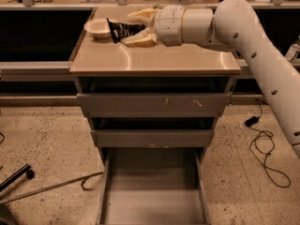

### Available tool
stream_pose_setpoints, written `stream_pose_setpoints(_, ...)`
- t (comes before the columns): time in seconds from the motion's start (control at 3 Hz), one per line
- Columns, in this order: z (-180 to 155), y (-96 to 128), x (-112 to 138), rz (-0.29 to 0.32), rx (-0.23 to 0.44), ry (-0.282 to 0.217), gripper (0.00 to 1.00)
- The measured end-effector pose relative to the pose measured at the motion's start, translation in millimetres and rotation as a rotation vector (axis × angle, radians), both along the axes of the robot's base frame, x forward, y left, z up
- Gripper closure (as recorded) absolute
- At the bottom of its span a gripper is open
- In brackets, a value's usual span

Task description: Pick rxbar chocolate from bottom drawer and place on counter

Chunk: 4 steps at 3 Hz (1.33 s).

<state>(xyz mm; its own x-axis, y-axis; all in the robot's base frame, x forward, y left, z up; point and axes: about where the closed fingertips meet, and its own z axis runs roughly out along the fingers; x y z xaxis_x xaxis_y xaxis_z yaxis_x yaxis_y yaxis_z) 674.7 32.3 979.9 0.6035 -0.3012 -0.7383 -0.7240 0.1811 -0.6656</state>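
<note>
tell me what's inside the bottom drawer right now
The bottom drawer shows only its bare grey floor; its front end is cut off by the picture edge. The chocolate bar is held in the gripper above the counter.

Single, perhaps head-high view down onto the cabinet (154, 104) front, fairly near; claw (129, 31) over counter (154, 60), top-centre.
</note>
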Motion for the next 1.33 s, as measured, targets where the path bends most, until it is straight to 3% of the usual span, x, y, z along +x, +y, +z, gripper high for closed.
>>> stream_pose_setpoints(0.33,3,-9,15,-0.017,-0.033,-0.012,1.00)
stream_pose_setpoints(0.67,9,-62,52,-0.179,-0.092,-0.048,1.00)
stream_pose_setpoints(1.0,8,-118,82,-0.372,-0.104,-0.057,1.00)
stream_pose_setpoints(1.33,-11,-152,97,-0.476,-0.070,-0.020,1.00)
